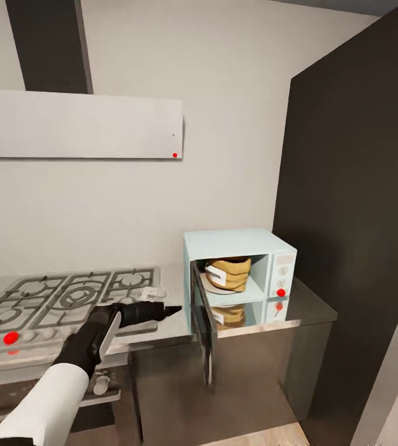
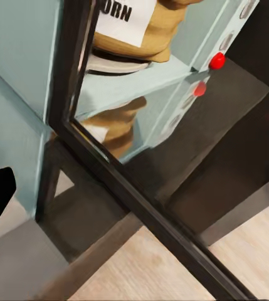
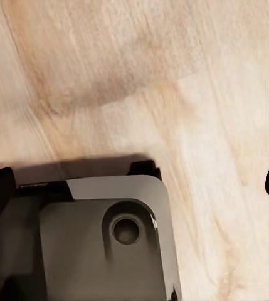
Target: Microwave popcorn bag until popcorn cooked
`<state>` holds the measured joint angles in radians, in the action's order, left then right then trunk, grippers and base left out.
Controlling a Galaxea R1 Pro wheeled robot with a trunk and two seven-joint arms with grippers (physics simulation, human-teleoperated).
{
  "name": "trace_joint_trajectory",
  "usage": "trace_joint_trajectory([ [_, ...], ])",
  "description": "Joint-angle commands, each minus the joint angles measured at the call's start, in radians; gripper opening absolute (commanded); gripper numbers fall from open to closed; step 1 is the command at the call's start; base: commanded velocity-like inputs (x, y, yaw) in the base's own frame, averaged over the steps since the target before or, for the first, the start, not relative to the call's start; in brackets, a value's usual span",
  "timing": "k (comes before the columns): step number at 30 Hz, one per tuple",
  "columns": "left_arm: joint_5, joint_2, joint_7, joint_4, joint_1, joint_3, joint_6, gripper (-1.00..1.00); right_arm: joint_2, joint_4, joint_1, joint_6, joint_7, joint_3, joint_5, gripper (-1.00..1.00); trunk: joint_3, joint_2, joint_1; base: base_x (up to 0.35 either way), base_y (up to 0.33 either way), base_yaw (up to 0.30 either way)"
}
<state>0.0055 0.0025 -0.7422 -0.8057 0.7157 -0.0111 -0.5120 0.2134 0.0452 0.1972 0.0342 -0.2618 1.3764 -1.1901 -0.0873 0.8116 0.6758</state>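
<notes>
The countertop (image 1: 310, 310) lies under the left gripper (image 1: 173, 310). Just beyond its tips stands the microwave (image 1: 239, 243), door (image 1: 202, 322) swung open. The popcorn bag (image 1: 228, 273) sits inside. Whether the fingers are apart is unclear.

countertop (image 1: 310, 310): brushed metal, glossy, I see it mirror the microwave (image 1: 239, 241) | microwave: smooth pale-blue, maybe plastic | bag (image 1: 228, 272): coarse tan cloth, matt paper label | floor (image 3: 140, 75): matt pale wood grain
</notes>
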Motion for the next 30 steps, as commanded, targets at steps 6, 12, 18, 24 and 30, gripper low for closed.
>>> trace_joint_trajectory([
  [6,0.001,-0.001,-0.003,-0.001,0.001,0.000,-0.007,1.00,-0.014,0.002,0.001,0.003,-0.002,0.007,-0.008,1.00,-0.002,0.001,0.000,0.018,-0.025,-0.276],
  [12,0.001,-0.012,-0.003,-0.001,0.001,0.000,-0.006,1.00,-0.025,0.002,0.001,0.003,-0.002,0.007,-0.008,1.00,-0.002,0.001,0.000,0.001,-0.001,-0.286],
  [18,0.001,-0.015,-0.002,-0.001,0.001,-0.001,-0.007,1.00,-0.028,0.002,0.001,0.003,-0.002,0.007,-0.008,1.00,-0.002,0.001,0.000,0.000,0.000,-0.286],
  [24,0.001,-0.019,0.000,-0.001,0.001,-0.002,-0.007,1.00,-0.034,0.002,0.001,0.001,-0.001,0.007,-0.008,1.00,-0.002,0.001,0.000,0.000,0.000,-0.286],
  [30,0.002,-0.055,0.003,-0.003,0.001,-0.009,0.034,1.00,-0.035,0.002,0.001,0.002,-0.001,0.007,-0.022,1.00,-0.002,0.001,0.000,0.000,0.000,-0.286],
])
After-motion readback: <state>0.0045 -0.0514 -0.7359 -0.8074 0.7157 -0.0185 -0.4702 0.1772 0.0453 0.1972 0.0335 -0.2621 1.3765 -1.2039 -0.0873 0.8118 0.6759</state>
